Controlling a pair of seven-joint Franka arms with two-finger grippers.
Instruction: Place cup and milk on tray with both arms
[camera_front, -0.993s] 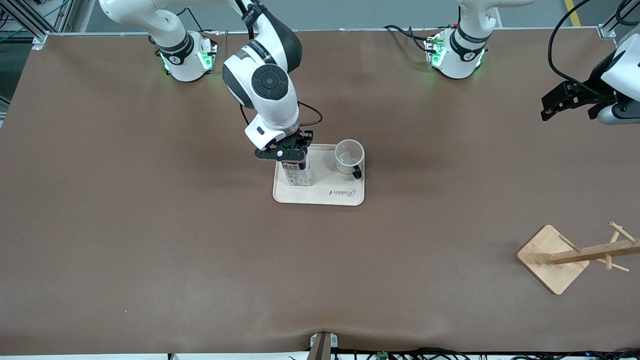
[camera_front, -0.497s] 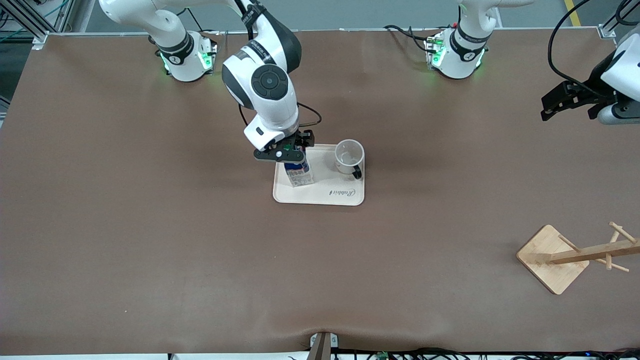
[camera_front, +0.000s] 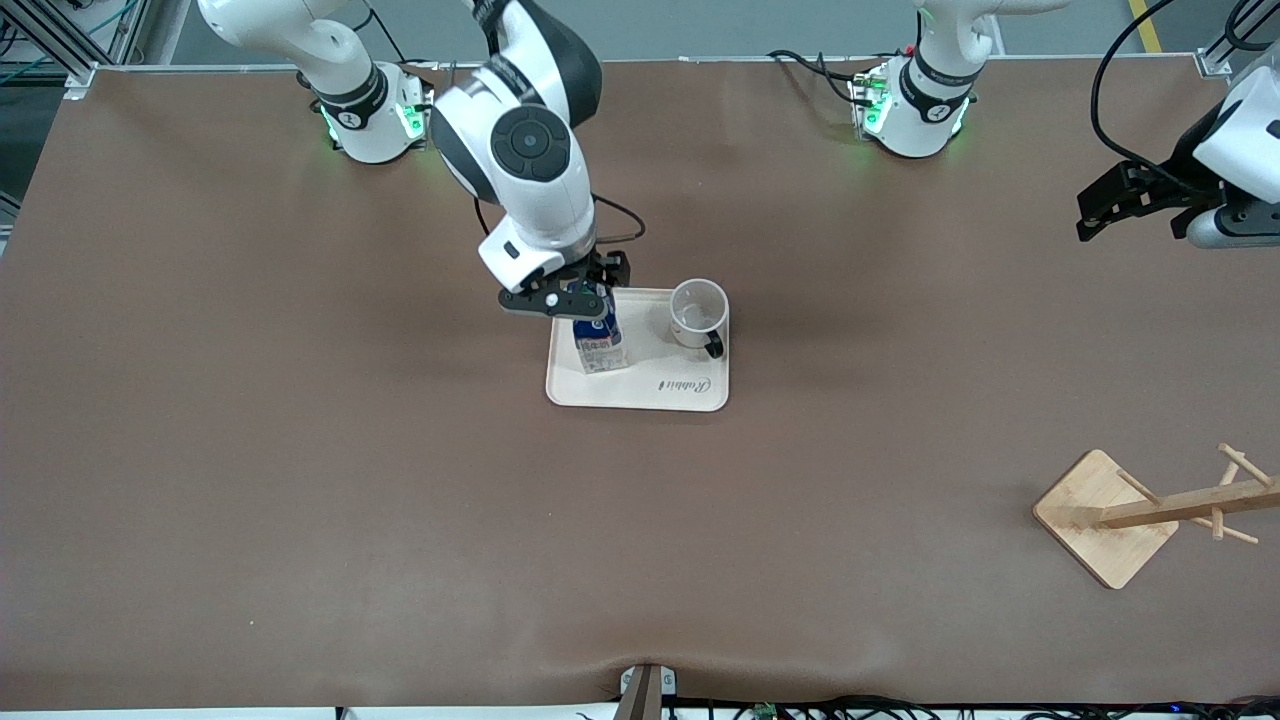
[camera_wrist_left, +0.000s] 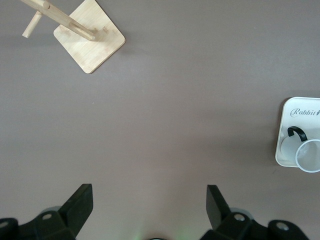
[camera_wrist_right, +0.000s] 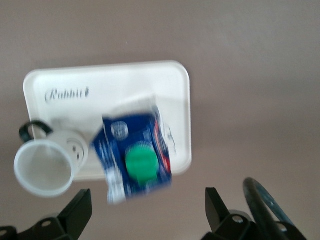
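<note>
Judging by how things lie, the task looks all but finished: both items stand on the cream rectangular tray with rounded corners (camera_front: 640, 395), whose "Rabbit" lettering sits along the edge nearest the front camera. On it, toward the right arm's end, the small gable-top milk carton with a dark blue top, white base and green cap (camera_front: 597, 343) stands upright. Just beside it, toward the left arm's end and a little farther from the front camera, sits the small white mug with a black loop handle (camera_front: 697, 314), also upright and not touching the carton. The black right gripper (camera_front: 566, 296) hangs directly over the carton with its fingers spread wide, gripping nothing; what seems left is only for this arm to clear away. The left gripper (camera_front: 1130, 199) waits, open and empty, well apart from the tray, over the table at the left arm's end.

The right wrist view looks straight down on the carton's green cap (camera_wrist_right: 141, 163) and shows the carton free between the parted fingers, which the front view half hides under the gripper. The left wrist view shows its own spread fingers and the square bamboo rack base (camera_wrist_left: 89, 42). Only the front view shows both arms at once.
</note>
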